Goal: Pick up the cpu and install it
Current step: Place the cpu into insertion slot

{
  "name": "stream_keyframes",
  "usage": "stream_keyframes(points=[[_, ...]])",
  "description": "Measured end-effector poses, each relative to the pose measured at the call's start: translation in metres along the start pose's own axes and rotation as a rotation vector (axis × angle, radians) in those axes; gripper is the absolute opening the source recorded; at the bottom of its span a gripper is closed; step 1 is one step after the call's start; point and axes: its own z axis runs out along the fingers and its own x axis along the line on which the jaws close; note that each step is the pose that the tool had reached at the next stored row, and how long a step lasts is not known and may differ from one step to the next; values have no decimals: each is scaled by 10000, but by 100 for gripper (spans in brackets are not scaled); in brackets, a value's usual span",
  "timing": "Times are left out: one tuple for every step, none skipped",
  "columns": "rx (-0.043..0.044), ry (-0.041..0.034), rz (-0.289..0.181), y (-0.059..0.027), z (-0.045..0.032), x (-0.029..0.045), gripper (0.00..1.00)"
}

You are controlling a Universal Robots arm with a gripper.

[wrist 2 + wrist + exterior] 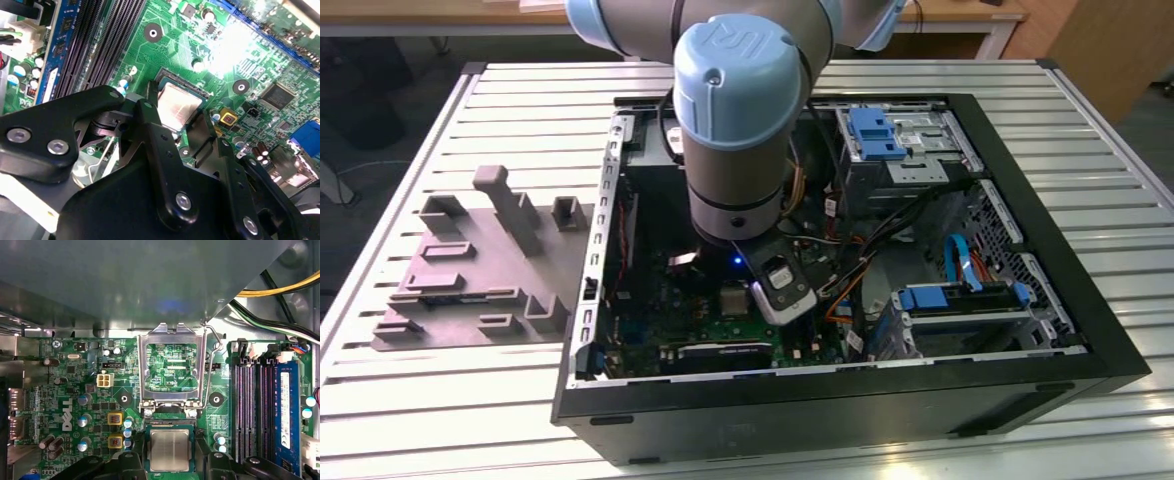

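The end effector partly hides the cpu, which it is gripping.

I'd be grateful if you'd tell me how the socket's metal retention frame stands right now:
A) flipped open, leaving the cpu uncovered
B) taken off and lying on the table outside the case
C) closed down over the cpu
A: in the first wrist view the metal frame stands flipped open, with the green board showing through its window, and the cpu lies uncovered next to its hinge.
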Motion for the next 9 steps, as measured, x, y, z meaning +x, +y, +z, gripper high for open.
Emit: stream_keyframes(points=[[0, -1, 0, 0, 2, 0, 47], [0, -1, 0, 0, 3, 0, 47], [-1, -1, -1, 0, 4, -1, 47], [-3, -3, -2, 0, 5, -2, 47], [-4, -2, -2, 0, 5, -2, 47], [-4, -3, -2, 0, 5, -2, 47], [-3, -3, -2, 0, 5, -2, 47], [-4, -3, -2, 0, 5, -2, 47], [-4, -3, -2, 0, 5, -2, 47]])
